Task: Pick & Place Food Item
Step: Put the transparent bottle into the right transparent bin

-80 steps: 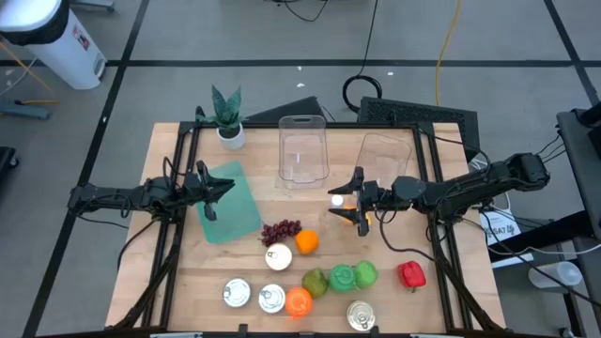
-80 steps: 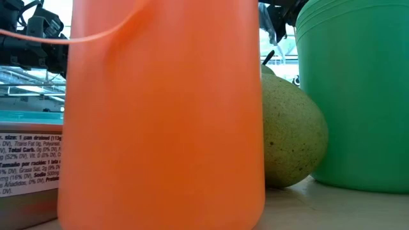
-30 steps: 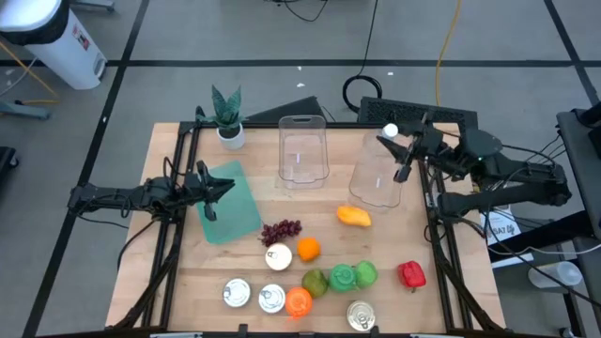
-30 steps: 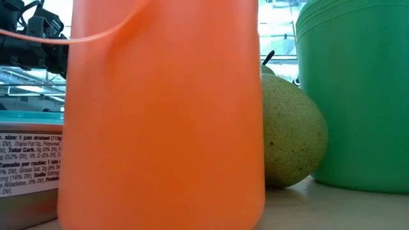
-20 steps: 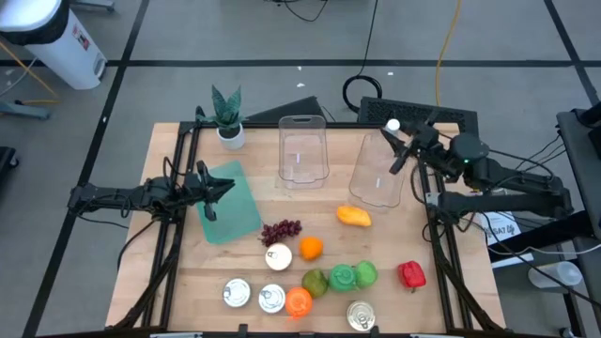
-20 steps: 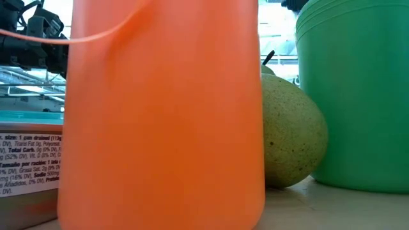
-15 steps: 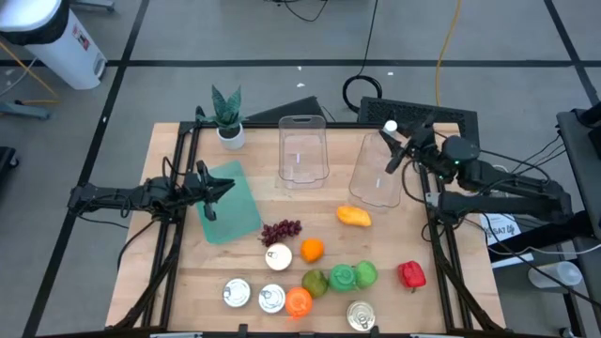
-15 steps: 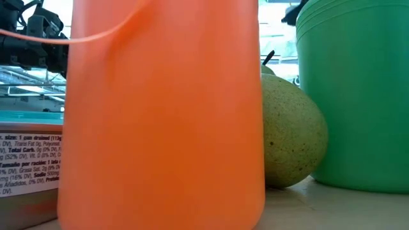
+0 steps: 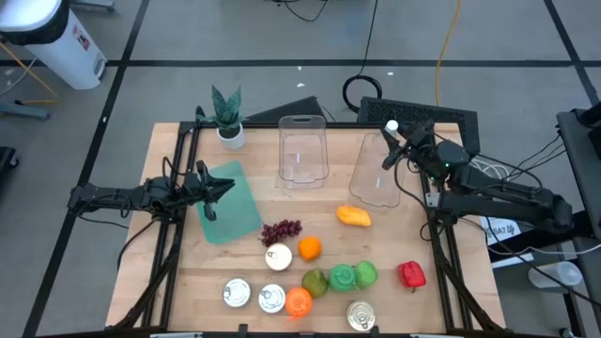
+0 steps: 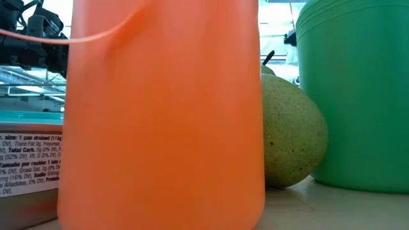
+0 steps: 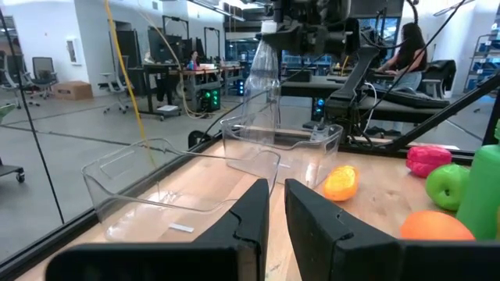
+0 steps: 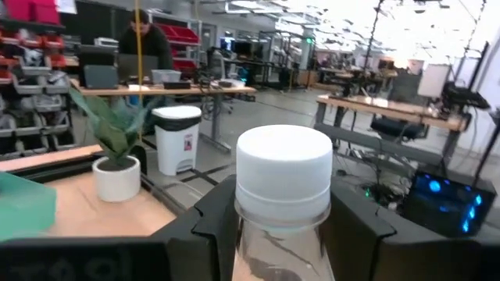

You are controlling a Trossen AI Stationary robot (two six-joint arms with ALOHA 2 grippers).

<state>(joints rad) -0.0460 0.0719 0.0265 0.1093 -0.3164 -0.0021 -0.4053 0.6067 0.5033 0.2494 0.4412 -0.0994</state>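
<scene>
Holding a clear plastic bottle (image 12: pixel 283 226) by the neck, just under its white cap (image 12: pixel 283 169), the right tool (image 9: pixel 394 150) is clamped on it above the desk's (image 9: pixel 432 300) back right, over the right-hand clear bin (image 9: pixel 380 169). Left tool (image 9: pixel 208 191) is idle, fingers together, over the teal board (image 9: pixel 233 202) at the left. Handling guess: bottle looks empty, so light; thin wall will flex and the smooth plastic is slippery, so the stiff neck ring under the cap is the right grab point, body squeeze would buckle it. High view gives the layout: yellow-orange fruit (image 9: pixel 353 216) on the desk near that bin, second bin (image 9: pixel 301 150) beside it, grapes (image 9: pixel 280 230), cans, red pepper (image 9: pixel 411 274). Right wrist view best shows the grip itself. Left wrist view shows the bottle (image 11: pixel 264 86) hanging upright above the bin rim. Low view is useless: blocked by an orange cup (image 10: pixel 166 108), pear (image 10: pixel 291 131) and green cup (image 10: pixel 354 89).
</scene>
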